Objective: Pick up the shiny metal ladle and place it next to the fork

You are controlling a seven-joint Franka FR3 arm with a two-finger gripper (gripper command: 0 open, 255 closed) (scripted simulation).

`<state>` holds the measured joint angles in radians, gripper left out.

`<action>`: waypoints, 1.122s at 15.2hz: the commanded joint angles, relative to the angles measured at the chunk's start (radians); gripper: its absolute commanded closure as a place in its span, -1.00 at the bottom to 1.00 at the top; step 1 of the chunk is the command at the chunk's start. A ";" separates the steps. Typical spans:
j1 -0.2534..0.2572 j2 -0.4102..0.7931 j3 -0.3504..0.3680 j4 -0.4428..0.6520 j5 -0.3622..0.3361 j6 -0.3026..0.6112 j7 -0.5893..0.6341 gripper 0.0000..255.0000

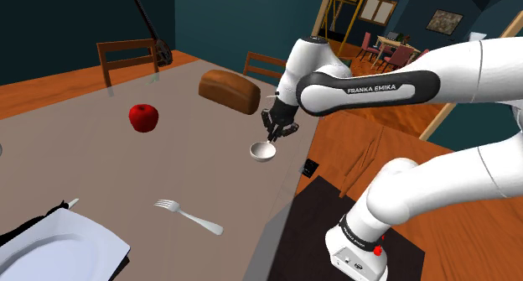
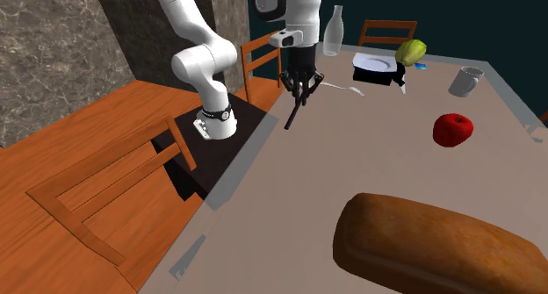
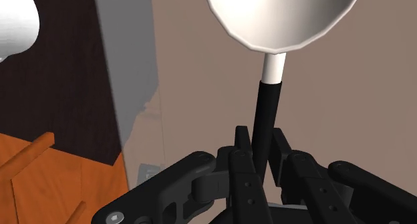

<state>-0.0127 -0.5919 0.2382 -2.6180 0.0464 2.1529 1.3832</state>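
- Light over the table (image 1: 168, 166) is soft and even, no hotspots or glare patches, so it reads as coming from overhead.
- Shadows are weak: none shows under the ladle (image 1: 262, 152) bowl or along the fork (image 1: 189, 215).
- The white arm (image 1: 469, 78) is easily the brightest thing, fading to gentle grey on its undersides.
- The teal wall (image 1: 67, 19) sits dim, while the far room (image 1: 394, 36) through the doorway looks warmer and brighter.
- The bread (image 2: 439, 244) has a slight sheen along its top edge.
- In the wrist view the ladle's bowl is nearly washed out white, and the black gripper (image 3: 257, 139) shows only thin grey edge highlights.
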 commanded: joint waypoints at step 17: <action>0.200 -0.158 0.246 -0.115 0.180 -0.046 0.288 1.00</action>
<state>0.1855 -0.7499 0.4819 -2.7207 0.2235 2.0936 1.6712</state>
